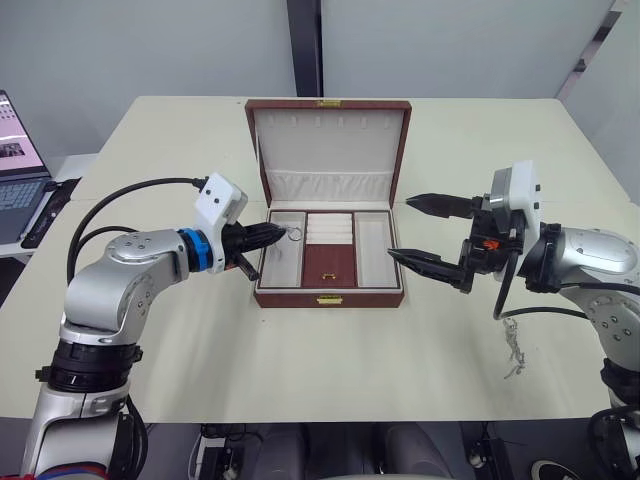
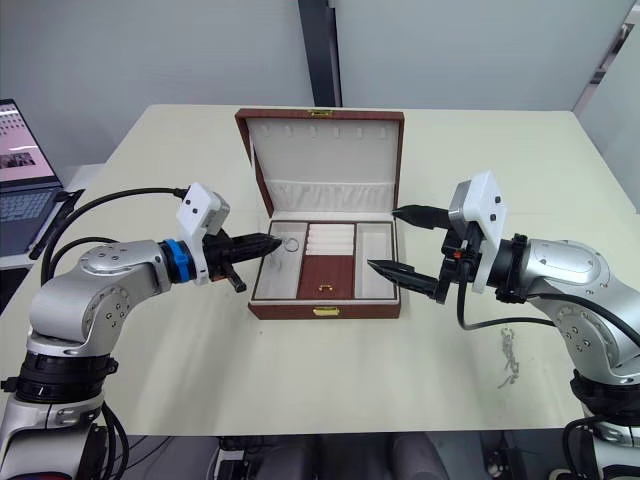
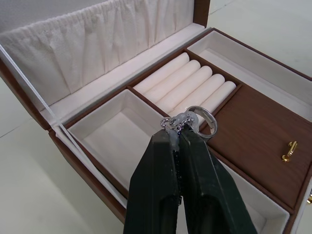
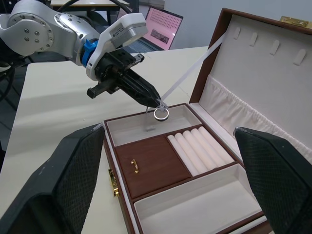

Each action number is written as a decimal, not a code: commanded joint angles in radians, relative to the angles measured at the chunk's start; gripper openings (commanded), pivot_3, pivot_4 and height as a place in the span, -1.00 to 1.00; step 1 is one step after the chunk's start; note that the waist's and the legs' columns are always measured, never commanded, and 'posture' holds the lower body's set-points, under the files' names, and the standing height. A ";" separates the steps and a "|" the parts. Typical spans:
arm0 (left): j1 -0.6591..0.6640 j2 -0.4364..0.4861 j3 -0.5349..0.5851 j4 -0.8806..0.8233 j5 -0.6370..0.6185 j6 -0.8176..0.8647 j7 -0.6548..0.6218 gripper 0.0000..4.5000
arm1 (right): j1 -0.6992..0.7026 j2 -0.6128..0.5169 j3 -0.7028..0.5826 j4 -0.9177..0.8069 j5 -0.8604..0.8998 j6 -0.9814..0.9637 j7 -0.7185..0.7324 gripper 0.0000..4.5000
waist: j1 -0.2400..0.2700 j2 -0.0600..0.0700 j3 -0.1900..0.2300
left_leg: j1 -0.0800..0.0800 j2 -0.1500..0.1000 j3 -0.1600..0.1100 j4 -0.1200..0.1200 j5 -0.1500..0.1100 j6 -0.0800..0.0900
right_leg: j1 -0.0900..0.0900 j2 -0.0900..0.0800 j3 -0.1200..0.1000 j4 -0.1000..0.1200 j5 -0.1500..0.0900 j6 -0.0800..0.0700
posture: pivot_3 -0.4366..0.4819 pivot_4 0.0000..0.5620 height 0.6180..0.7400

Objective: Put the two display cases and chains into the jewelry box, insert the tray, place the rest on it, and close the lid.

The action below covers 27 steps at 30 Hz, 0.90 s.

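**Chain held over the tray, another waits on the table**

On the far left a laptop [image 1: 15, 170] stands open beside the table [image 1: 150, 350]. The left gripper [image 1: 283, 234] has its two black fingers pressed together on a fine silver chain [image 3: 201, 119], bunched at the fingertips, with a ring-shaped pendant. It hangs above the left compartment of the tray [image 1: 329, 260], close to the cream ring rolls [image 3: 187, 85].

The jewelry box [image 1: 328, 200] sits in the middle of the table with its lid [image 1: 328, 135] standing upright. The outside is reddish-brown wood with a gold clasp; the inside is soft pale fabric, gathered into a pocket in the lid. The tray is already inserted: two open side compartments, padded rolls, and a small wooden flap with a gold handle [image 3: 290, 151]. I judge that the lower items are stored and the task is in its later part.

The right gripper [image 1: 420, 233] waits just beside the box, fingers spread wide, holding nothing. A thin metal chain [image 1: 513, 350] lies on the table near the right arm, so it is left to place, then the lid must be closed.
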 commanded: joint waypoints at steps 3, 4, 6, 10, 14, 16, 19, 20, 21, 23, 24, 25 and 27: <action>-0.002 0.002 0.018 -0.009 0.000 -0.021 -0.003 -0.98 | -0.011 -0.004 -0.011 -0.025 0.010 -0.019 0.001 1.00 | 0.000 0.000 0.000 | 0.000 0.000 0.000 0.000 0.000 0.000 | 0.000 0.000 0.000 0.000 0.000 0.000 | -0.05 -0.47 1.00; -0.001 0.000 0.020 -0.010 -0.002 -0.020 -0.002 -0.98 | -0.011 -0.004 -0.011 -0.024 0.010 -0.020 0.002 1.00 | 0.000 0.000 0.000 | 0.000 -0.001 0.000 0.000 0.000 0.000 | 0.000 0.000 0.000 0.000 0.000 0.000 | -0.05 -0.47 1.00; 0.001 -0.001 0.024 -0.011 -0.005 -0.021 -0.002 -0.98 | -0.011 -0.005 -0.010 -0.022 0.009 -0.020 0.004 1.00 | 0.000 0.000 0.000 | 0.000 0.000 0.000 0.000 0.000 0.000 | 0.000 0.000 0.000 0.000 0.000 0.000 | -0.05 -0.47 1.00; 0.001 -0.007 0.029 -0.011 -0.008 -0.026 0.000 -0.51 | -0.010 -0.006 -0.010 -0.019 0.007 -0.022 0.008 1.00 | 0.000 0.000 0.000 | 0.000 0.000 0.000 0.000 0.000 0.000 | 0.000 0.000 0.000 0.000 0.000 0.000 | -0.05 -0.47 1.00; -0.003 -0.008 0.028 -0.016 -0.013 -0.027 -0.003 0.03 | -0.009 -0.006 -0.010 -0.018 0.007 -0.021 0.010 1.00 | 0.000 0.000 0.000 | 0.000 0.000 0.000 0.000 0.000 0.000 | 0.000 0.000 0.000 0.000 0.000 0.000 | -0.05 -0.47 1.00; -0.003 -0.006 0.030 -0.020 -0.016 -0.025 -0.004 0.27 | -0.008 -0.007 -0.011 -0.018 0.007 -0.020 0.011 1.00 | 0.000 0.000 0.000 | 0.000 0.000 0.000 0.000 0.000 0.000 | 0.000 0.000 0.000 0.000 0.000 0.000 | -0.05 -0.47 1.00; -0.007 -0.006 0.036 -0.024 -0.024 -0.021 -0.006 0.65 | -0.004 -0.011 -0.015 -0.014 0.006 -0.021 0.016 1.00 | 0.000 0.000 0.000 | 0.000 0.000 0.000 0.000 0.000 0.000 | 0.000 0.000 0.000 0.000 0.000 0.000 | -0.05 -0.47 1.00; -0.008 -0.006 0.037 -0.023 -0.026 -0.022 -0.008 0.76 | -0.001 -0.012 -0.017 -0.011 0.006 -0.022 0.018 1.00 | 0.000 0.000 0.000 | 0.000 0.000 0.000 0.000 0.000 0.000 | 0.000 0.000 0.000 0.000 0.000 0.000 | -0.05 -0.47 1.00; -0.007 -0.006 0.039 -0.022 -0.030 -0.024 -0.011 0.90 | 0.002 -0.014 -0.020 -0.008 0.006 -0.023 0.020 1.00 | 0.000 0.000 0.000 | 0.000 0.000 0.000 0.000 0.000 0.000 | 0.000 0.000 0.000 0.000 0.000 0.000 | -0.05 -0.47 1.00; -0.005 -0.003 0.048 -0.015 -0.036 -0.032 -0.019 0.98 | 0.010 -0.018 -0.024 0.000 0.002 -0.028 0.026 1.00 | 0.000 0.000 0.000 | 0.000 0.000 0.000 0.000 0.000 0.000 | 0.000 0.000 0.000 0.000 0.000 0.000 | -0.05 -0.47 1.00; -0.002 0.003 0.055 -0.011 -0.039 -0.038 -0.027 0.98 | 0.014 -0.021 -0.027 0.006 0.001 -0.031 0.030 1.00 | 0.000 0.000 0.000 | 0.000 0.000 0.000 0.000 0.000 0.000 | 0.000 0.000 0.000 0.000 0.000 0.000 | -0.05 -0.47 1.00; 0.003 0.011 0.063 -0.008 -0.042 -0.046 -0.039 0.98 | 0.021 -0.027 -0.031 0.012 -0.005 -0.036 0.035 1.00 | 0.000 0.000 0.000 | 0.000 0.000 0.000 0.000 0.000 0.000 | 0.000 0.000 0.000 0.000 0.000 0.000 | -0.05 -0.47 1.00; 0.022 0.040 0.108 -0.004 -0.069 -0.061 -0.092 0.98 | 0.051 -0.052 -0.057 0.052 -0.029 -0.060 0.057 1.00 | 0.000 0.000 0.000 | 0.000 0.000 0.000 0.000 0.000 0.000 | 0.000 0.000 0.000 0.000 0.000 0.000 | -0.05 -0.47 1.00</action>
